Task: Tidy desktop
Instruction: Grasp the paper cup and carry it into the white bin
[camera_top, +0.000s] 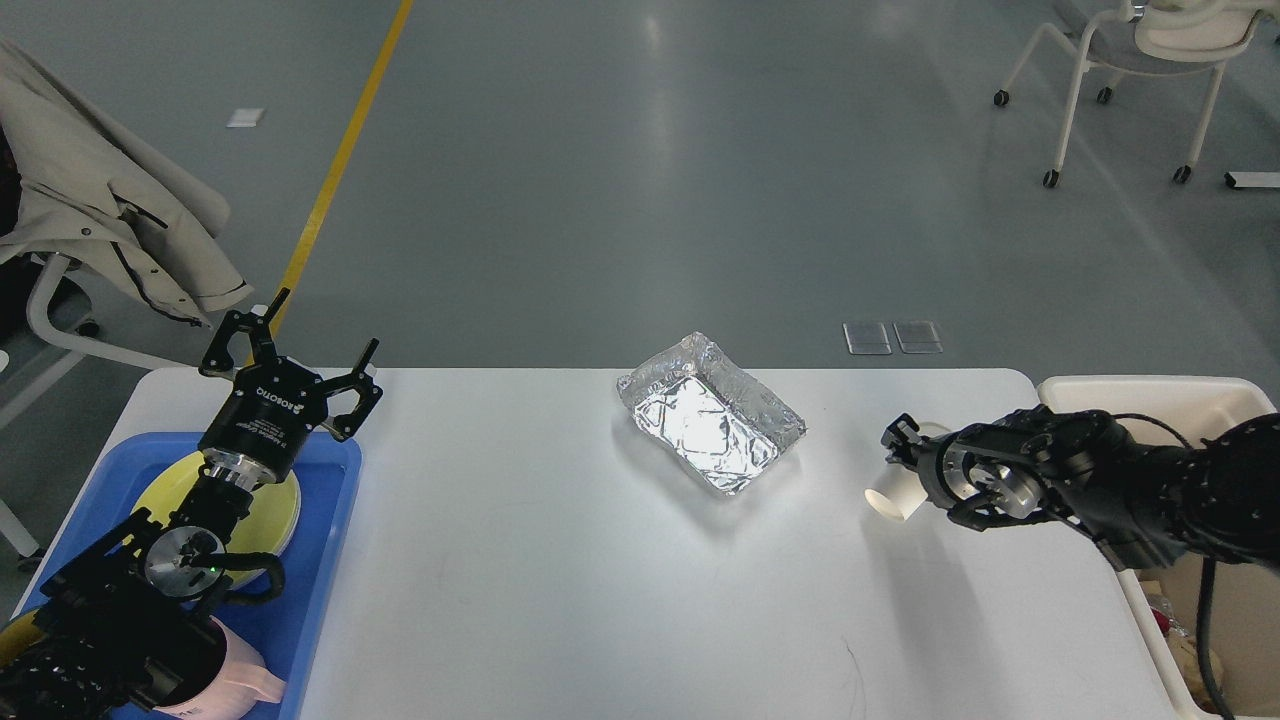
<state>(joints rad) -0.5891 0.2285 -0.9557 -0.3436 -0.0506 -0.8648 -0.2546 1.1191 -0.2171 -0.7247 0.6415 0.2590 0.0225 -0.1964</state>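
My left gripper (300, 350) hangs w/ jaws spread wide, nothing in them, above the far corner of the blue tray (320, 560) (yellow plate (275, 515) inside) at the desktop's (560, 560) left edge. My right gripper (900, 440) is at a white paper cup (893, 503) lying near the cream bin (1140, 392); it's closed. Foil tray (712, 412) sits mid-desktop, toward the far edge.

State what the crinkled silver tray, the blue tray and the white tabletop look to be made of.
Crinkled silver rectangular tray: aluminium foil, judging by wrinkled walls and mirror-like glare. Blue rectangular tray: likely moulded plastic, with even colour and a rounded rim. White tabletop: smooth matte, probably laminate; uncertain.
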